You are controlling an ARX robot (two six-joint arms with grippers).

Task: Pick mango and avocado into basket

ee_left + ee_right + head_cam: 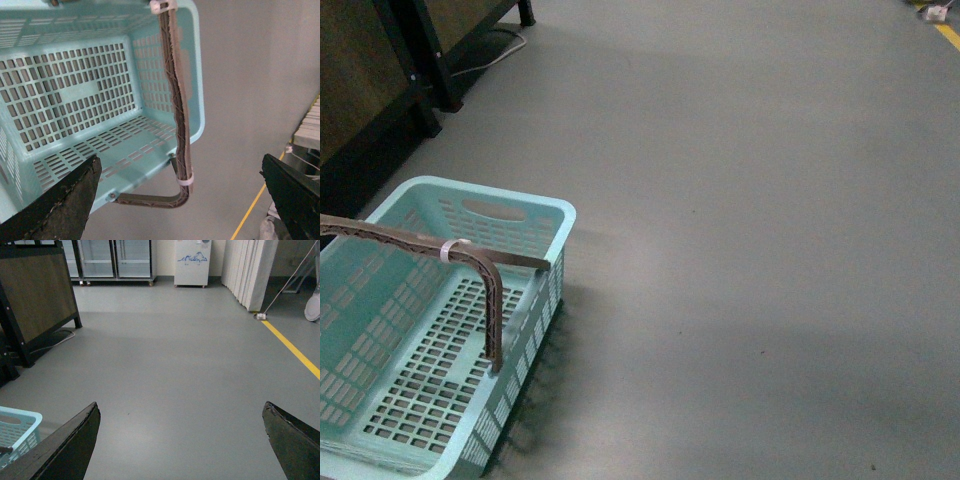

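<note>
- The left end effector (180,162) is spread wide, its two dark fingers (62,205) far apart with nothing between them
- The basket (199,85) lies directly beneath this end effector, its open mouth facing the left wrist camera, well apart from both fingers
- The basket's slotted turquoise floor and lattice walls are in full view from that camera
- A grey-brown handle (179,115) crosses the gap between the left end effector's fingers, arching over the basket's rim; a white tie (184,180) wraps it near its bend (a second tie sits at the handle's far end)
- The right end effector (181,407) is also fully spread and grips nothing, with bare grey floor (165,355) ahead of it
- A corner of the basket (20,427) shows just outside one finger of the right end effector, toward the robot's left side
- Well ahead of the right end effector stand a dark-framed wooden panel (40,295) and glass-door cabinets (115,260), while a yellow line (292,347) runs along the floor on its other side
- In the front view neither arm appears; the basket (495,190) sits on the floor (750,200), its handle (492,300) raised and bound by the white tie (450,250)
</note>
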